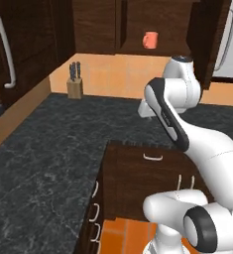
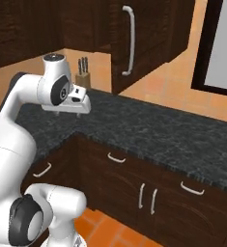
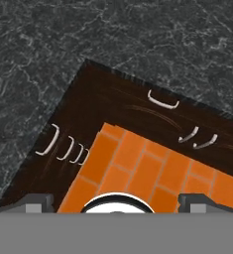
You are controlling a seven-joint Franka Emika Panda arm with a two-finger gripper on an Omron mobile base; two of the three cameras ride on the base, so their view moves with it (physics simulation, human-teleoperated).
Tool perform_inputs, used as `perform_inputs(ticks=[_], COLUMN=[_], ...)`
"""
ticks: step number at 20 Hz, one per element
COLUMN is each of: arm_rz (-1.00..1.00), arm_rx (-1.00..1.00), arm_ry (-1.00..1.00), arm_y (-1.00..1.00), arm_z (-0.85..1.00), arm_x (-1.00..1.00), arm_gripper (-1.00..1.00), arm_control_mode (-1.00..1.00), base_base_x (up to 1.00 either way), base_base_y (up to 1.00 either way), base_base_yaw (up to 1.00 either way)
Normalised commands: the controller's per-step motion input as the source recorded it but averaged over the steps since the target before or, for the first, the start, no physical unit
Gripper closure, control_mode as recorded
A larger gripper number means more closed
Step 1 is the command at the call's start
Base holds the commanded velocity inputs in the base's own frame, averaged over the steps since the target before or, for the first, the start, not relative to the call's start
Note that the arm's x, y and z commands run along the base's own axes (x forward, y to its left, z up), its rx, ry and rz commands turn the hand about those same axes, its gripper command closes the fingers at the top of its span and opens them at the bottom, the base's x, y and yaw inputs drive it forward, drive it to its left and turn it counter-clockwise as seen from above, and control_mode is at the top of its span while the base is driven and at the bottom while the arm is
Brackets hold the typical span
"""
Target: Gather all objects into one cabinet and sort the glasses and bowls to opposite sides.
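**Entry — corner counter, arm idle in front of it**

- Cup (image 1: 149, 39): salmon-orange, with a side handle, upright on the shelf inside the open wall cabinet (image 1: 138, 25) at the far wall. It sits well above and beyond the arm, so it is probably already where the task wants it. Other cups and the bowl: none can be made out.
- Gripper (image 3: 116, 201): fingers spread wide apart, nothing between them. It points straight down over the floor in front of the counter's inner corner, looking onto drawer fronts and orange floor tiles. Judged a neutral carry pose rather than a reach, since nothing graspable lies below it.
- Arm: folded upward, the hand level, held clear above the level of the dark stone top.
- Cabinet door (image 2: 139, 38): long grey bar handle; hangs over the counter's right run, apparently swung open to give access to the shelf.
- Knife block (image 1: 75, 84): in the far corner against the wall — not part of the task.
- Judgement: the gathering is at an early or between-items stage, and the next move calls for finding a remaining cup or the bowl.
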Motion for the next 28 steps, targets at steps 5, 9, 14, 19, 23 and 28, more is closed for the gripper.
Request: perform_inputs(ticks=[5, 9, 14, 19, 23, 28], arm_rz=[0.00, 0.00, 0.00, 0.00, 0.00, 0.00], arm_rx=[0.00, 0.00, 0.00, 0.00, 0.00, 0.00], arm_ry=[0.00, 0.00, 0.00, 0.00, 0.00, 0.00], arm_y=[0.00, 0.00, 0.00, 0.00, 0.00, 0.00], arm_z=[0.00, 0.00, 0.00, 0.00, 0.00, 0.00], arm_x=[0.00, 0.00, 0.00, 0.00, 0.00, 0.00], arm_gripper=[-1.00, -1.00, -1.00, -1.00, -1.00, -1.00], arm_control_mode=[1.00, 1.00, 1.00, 1.00, 1.00, 1.00], base_base_x=[1.00, 0.84, 0.52, 0.12, 0.83, 0.00], base_base_y=[0.14, 0.36, 0.61, 0.00, 0.00, 0.00], base_base_yaw=[-0.23, -0.17, -0.09, -0.01, -0.14, 0.00])
